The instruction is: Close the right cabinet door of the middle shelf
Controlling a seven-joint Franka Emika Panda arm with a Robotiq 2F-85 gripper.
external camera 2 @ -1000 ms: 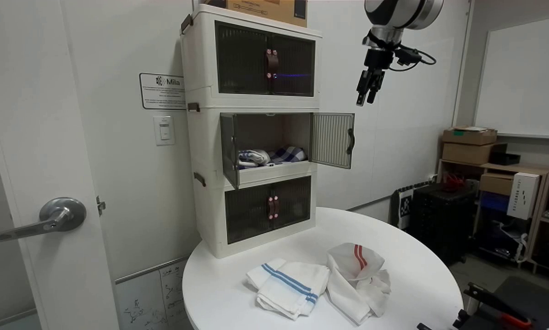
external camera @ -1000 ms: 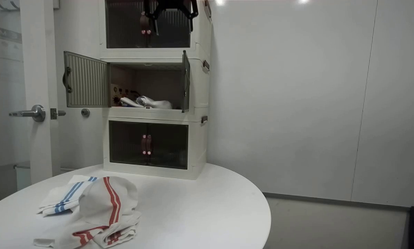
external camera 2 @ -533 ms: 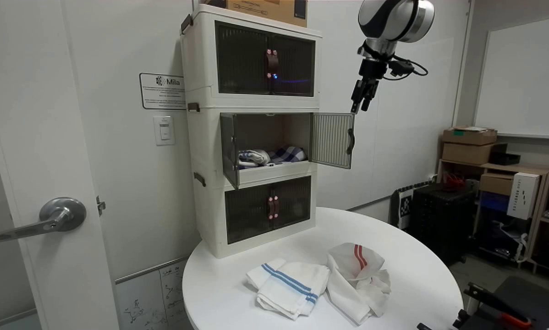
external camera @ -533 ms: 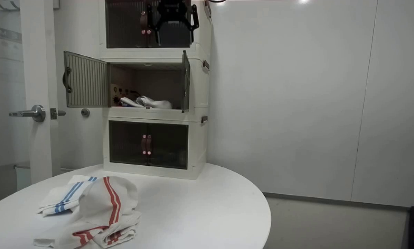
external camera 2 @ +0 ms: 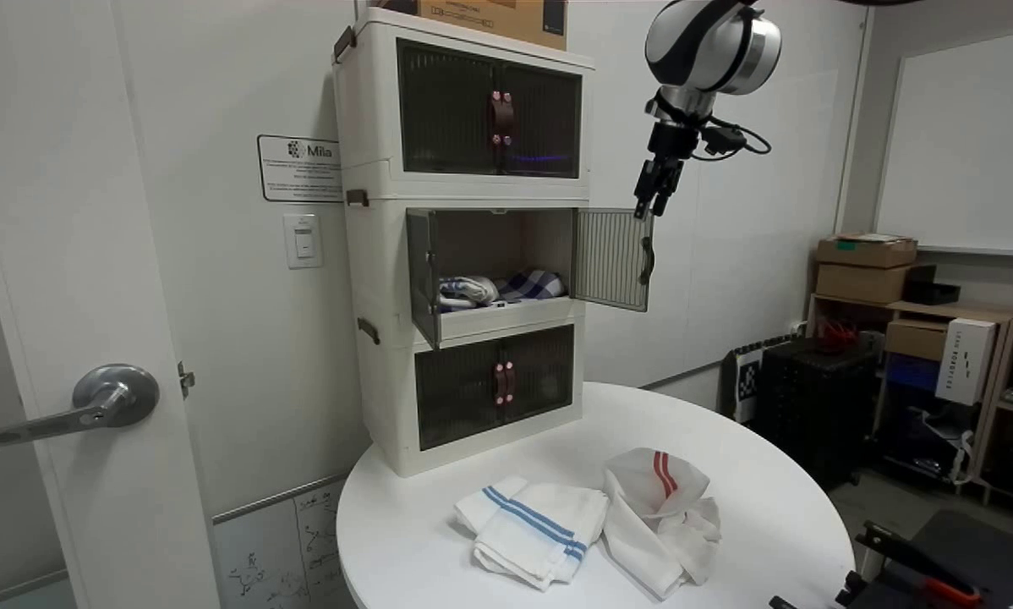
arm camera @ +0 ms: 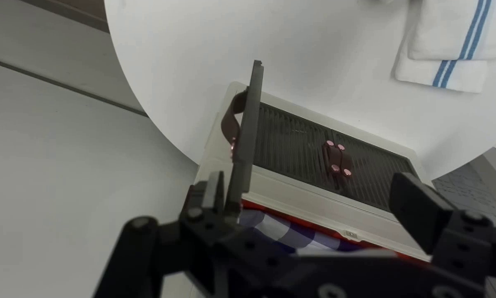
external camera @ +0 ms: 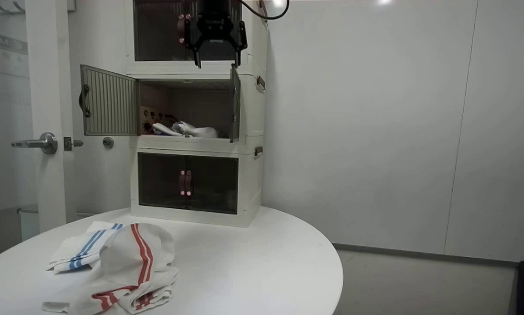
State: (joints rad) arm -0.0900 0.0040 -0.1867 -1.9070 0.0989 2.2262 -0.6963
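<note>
Dark grey-brown ribbed translucent right cabinet door [external camera 2: 612, 258]: swung well out from the right side of the white central box compartment, the middle shelf [external camera 2: 511, 315]; the closing is not yet done
Black two-finger gripper [external camera: 218, 64]: I have the fingers spread wide with nothing gripped, tips near the door's upper free corner; I cannot tell whether either touches it
Dark finger with a pale pad [arm camera: 212, 191]: in the wrist view it shows on the door's outer side, as does the brown leather strap handle [arm camera: 230, 124]; that is the side to push from, I judge
Top edge: I should lower that finger well below it before sweeping, or the tip may skim over the thin frame
Free edge: pushing close to it, away from the hinge, should ask the least force
Strap loop: I would keep the tip clear, so it does not hook and drag the door back
Swing: better to follow the hinge's arc, across first and then inward, than to shove straight
Purple-and-white checked cloth [arm camera: 293, 238]: lies inside, behind the sill; it looks clear of the door, and my other finger should not dip in there
Matching left-hinged grey panel [external camera: 111, 103]: also swung out, and mine to leave alone
</note>
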